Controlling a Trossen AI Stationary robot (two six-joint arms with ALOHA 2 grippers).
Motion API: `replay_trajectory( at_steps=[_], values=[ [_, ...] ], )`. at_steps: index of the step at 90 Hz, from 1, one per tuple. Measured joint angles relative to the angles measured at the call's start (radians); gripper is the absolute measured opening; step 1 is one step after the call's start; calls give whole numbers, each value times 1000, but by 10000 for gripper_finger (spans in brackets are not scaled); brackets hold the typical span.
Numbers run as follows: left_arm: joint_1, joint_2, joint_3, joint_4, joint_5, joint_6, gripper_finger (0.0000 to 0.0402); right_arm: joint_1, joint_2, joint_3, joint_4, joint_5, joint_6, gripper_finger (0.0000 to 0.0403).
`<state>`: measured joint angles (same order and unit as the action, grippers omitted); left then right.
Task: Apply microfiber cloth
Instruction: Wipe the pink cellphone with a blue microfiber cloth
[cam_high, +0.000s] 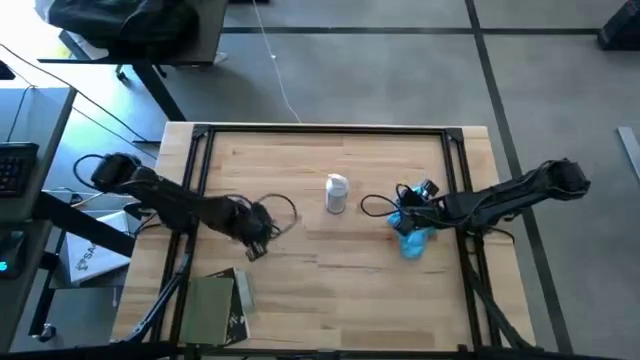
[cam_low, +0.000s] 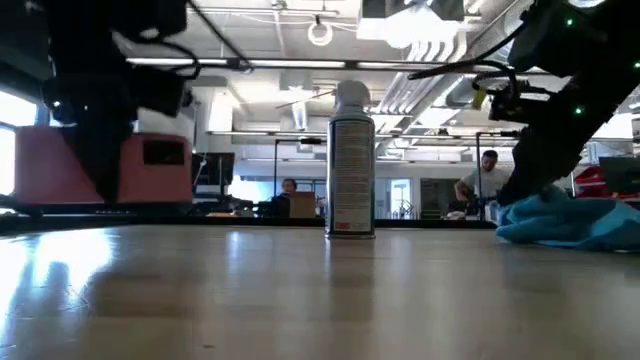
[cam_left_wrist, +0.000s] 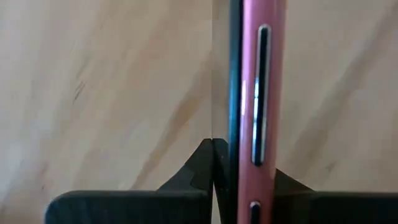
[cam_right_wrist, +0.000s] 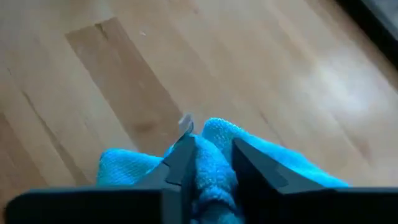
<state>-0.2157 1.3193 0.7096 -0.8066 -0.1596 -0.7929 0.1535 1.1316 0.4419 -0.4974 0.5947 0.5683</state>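
No text can be read. Fine print is borne by the white spray can (cam_low: 351, 175) on the bench (cam_low: 300, 300), but it cannot be made out.

A white spray can (cam_high: 336, 194) stands upright near the middle of the wooden table (cam_high: 330, 300). A dark green book (cam_high: 212, 310) lies at the table's front left corner. A pink phone (cam_left_wrist: 258, 106) shows edge-on, its side buttons visible. Beyond the table, one person sits and another stands in the room. A keyboard (cam_high: 14, 168) rests on a desk at far left.
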Motion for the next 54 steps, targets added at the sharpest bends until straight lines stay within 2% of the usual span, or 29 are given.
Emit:
replay_trajectory(
  at_steps=[10, 24, 40, 54],
  values=[
    [84, -88, -115, -14, 87, -41, 11, 31, 0, 0, 12, 0, 13, 129],
    [182, -189, -213, -11, 201, -58, 12, 90, 0, 0, 75, 34, 16, 163],
    [255, -248, -256, -34, 181, -78, 22, 120, 0, 0, 133, 52, 16, 192],
    [317, -253, -256, -128, 167, -87, 51, 123, 0, 0, 135, 51, 5, 210]
  ],
)
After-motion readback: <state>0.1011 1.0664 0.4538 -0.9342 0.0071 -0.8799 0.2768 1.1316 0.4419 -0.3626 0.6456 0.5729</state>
